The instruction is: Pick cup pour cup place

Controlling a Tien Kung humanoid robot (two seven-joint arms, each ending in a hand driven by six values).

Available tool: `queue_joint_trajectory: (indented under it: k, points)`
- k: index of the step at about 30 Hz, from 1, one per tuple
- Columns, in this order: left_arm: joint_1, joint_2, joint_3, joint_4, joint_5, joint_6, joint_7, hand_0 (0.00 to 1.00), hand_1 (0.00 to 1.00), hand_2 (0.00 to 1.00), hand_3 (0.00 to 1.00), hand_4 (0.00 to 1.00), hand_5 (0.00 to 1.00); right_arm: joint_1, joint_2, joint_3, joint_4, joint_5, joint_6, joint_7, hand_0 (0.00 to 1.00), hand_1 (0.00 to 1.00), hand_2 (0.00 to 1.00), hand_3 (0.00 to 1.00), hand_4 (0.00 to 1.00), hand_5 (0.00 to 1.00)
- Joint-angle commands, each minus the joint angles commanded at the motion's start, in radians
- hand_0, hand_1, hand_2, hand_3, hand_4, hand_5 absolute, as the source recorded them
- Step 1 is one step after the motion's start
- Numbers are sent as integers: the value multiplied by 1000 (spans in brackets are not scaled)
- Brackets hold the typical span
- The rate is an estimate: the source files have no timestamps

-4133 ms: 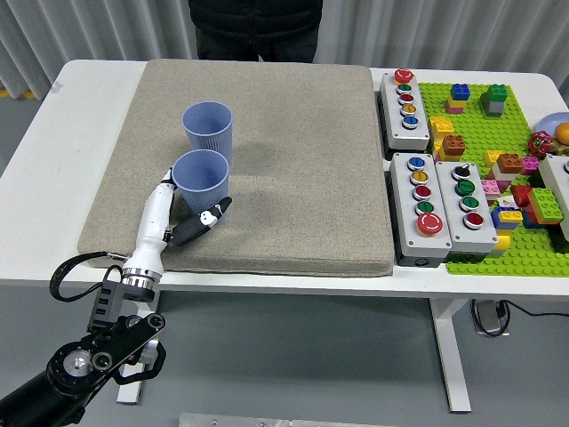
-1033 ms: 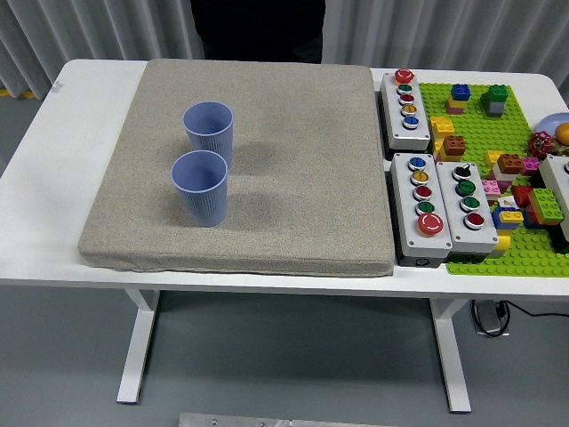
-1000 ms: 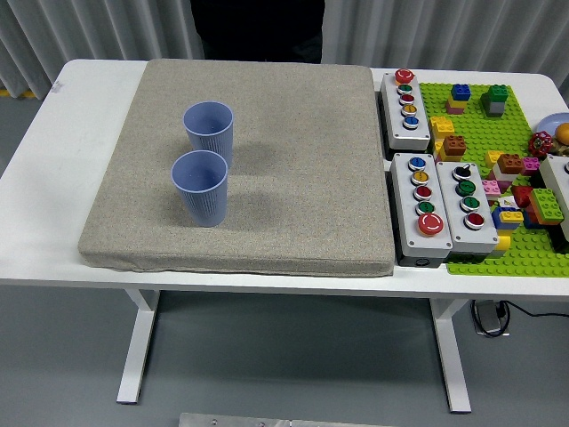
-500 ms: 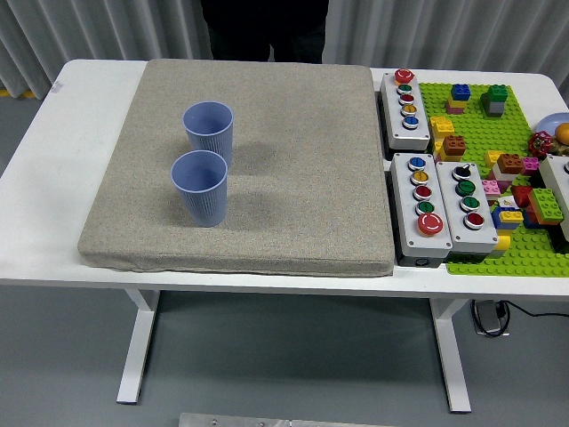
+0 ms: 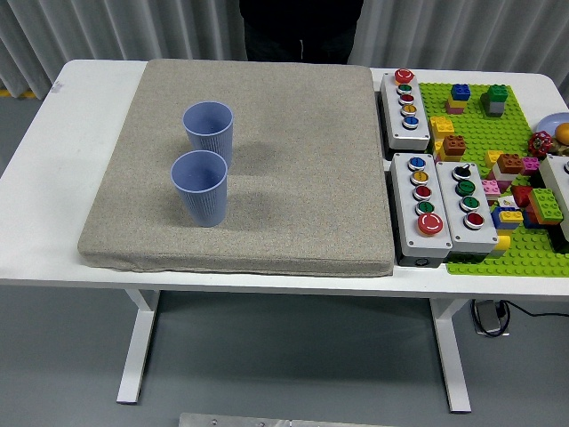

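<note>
Head view: two blue ribbed cups, near cup (image 5: 200, 187) and far cup (image 5: 208, 132), stand upright, almost touching, left on the grey mat (image 5: 293, 160) covering the bench (image 5: 53, 151). No robot hand visible, state unknown; placement appears complete.

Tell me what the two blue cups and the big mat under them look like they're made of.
Near cup and far cup: probably matte plastic or coated paper, judging by the fine vertical ribbing and the dull lavender-blue surface. Mat: likely a woven fabric-covered pad, with its speckled beige weave and soft rounded edges.
</note>
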State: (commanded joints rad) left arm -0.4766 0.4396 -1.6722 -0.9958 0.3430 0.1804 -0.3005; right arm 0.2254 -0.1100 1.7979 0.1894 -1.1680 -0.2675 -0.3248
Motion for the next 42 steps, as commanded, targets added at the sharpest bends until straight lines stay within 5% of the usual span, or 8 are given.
queue_joint_trajectory:
  k: [24, 42]
  points:
    - [50, -10, -29, -69, 25, 7, 7, 996, 934, 998, 998, 879, 998, -5, -1, 26, 1, -55, 1, -16, 685, 635, 588, 571, 2, 134]
    - [44, -23, -27, -70, 38, 10, 8, 995, 933, 998, 998, 869, 998, -9, -3, 13, -2, -45, 5, -14, 685, 634, 589, 570, 2, 136]
